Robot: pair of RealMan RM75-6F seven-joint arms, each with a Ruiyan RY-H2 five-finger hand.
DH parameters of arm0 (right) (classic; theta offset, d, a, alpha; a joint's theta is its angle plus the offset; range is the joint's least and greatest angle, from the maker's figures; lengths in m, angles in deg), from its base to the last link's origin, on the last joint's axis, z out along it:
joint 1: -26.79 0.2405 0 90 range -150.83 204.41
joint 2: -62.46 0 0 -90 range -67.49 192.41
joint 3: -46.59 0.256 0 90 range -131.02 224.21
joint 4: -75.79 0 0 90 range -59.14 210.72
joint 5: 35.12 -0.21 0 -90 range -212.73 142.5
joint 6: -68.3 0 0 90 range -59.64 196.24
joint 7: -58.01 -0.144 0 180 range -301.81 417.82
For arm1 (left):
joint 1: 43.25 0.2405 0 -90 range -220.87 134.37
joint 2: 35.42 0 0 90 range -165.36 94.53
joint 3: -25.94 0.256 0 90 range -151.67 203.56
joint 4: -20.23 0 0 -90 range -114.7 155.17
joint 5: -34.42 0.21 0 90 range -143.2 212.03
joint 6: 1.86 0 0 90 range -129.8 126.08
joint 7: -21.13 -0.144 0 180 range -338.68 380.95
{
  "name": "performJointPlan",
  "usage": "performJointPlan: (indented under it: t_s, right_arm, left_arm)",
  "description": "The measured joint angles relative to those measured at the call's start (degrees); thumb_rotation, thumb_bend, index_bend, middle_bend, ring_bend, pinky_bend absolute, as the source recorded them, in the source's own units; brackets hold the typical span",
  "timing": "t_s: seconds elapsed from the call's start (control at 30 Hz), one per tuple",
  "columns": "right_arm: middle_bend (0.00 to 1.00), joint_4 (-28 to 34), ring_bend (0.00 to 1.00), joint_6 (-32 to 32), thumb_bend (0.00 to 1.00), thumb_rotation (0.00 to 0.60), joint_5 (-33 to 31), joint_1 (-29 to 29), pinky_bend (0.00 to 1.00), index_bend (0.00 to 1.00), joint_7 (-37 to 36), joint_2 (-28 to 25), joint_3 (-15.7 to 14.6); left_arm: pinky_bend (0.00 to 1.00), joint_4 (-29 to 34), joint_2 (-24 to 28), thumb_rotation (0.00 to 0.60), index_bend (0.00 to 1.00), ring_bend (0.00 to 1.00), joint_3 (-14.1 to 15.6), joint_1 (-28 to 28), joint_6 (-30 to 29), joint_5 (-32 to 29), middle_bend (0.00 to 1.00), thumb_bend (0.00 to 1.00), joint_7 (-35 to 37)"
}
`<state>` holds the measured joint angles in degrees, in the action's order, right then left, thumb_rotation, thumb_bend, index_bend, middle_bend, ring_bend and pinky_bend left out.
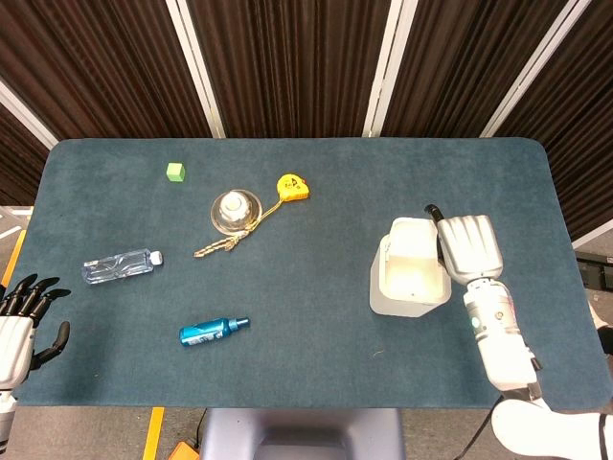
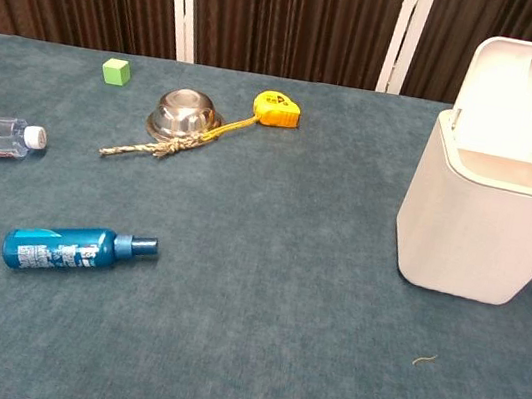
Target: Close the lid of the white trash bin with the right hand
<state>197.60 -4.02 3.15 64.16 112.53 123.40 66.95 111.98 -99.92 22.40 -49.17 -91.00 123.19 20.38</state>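
The white trash bin (image 1: 410,284) stands on the right side of the table. Its lid (image 2: 523,99) is raised, almost upright, at the back of the bin. In the head view my right hand (image 1: 467,247) hovers palm down over the bin's right rim, beside the lid, fingers bent down and holding nothing. Whether it touches the lid I cannot tell. The chest view does not show this hand clearly. My left hand (image 1: 21,321) lies at the table's front left edge with fingers spread and empty.
A blue bottle (image 1: 213,331) lies front left of centre, and a clear water bottle (image 1: 121,264) lies further left. A metal bowl (image 1: 236,208) with a rope, a yellow tape measure (image 1: 292,186) and a green cube (image 1: 175,172) sit at the back left.
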Motion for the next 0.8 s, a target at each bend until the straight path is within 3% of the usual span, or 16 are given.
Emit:
performJointPlan:
  t_s: [0.3, 0.8]
  right_arm:
    - [0.82, -2.06, 0.87, 1.31, 0.85, 0.6, -3.24, 2.7, 0.96, 0.4, -2.15, -0.55, -1.73]
    - [0.82, 2.84, 0.87, -0.18, 0.85, 0.6, -9.81, 5.34, 0.96, 0.46, -0.54, -3.87, -5.86]
  left_arm:
    - [0.24, -0.03, -0.04, 0.6, 0.3, 0.09, -0.1, -0.03, 0.0, -0.04, 0.17, 0.46, 0.02]
    - [0.24, -0.02, -0.11, 0.6, 0.3, 0.09, -0.08, -0.11, 0.15, 0.0, 0.17, 0.46, -0.05]
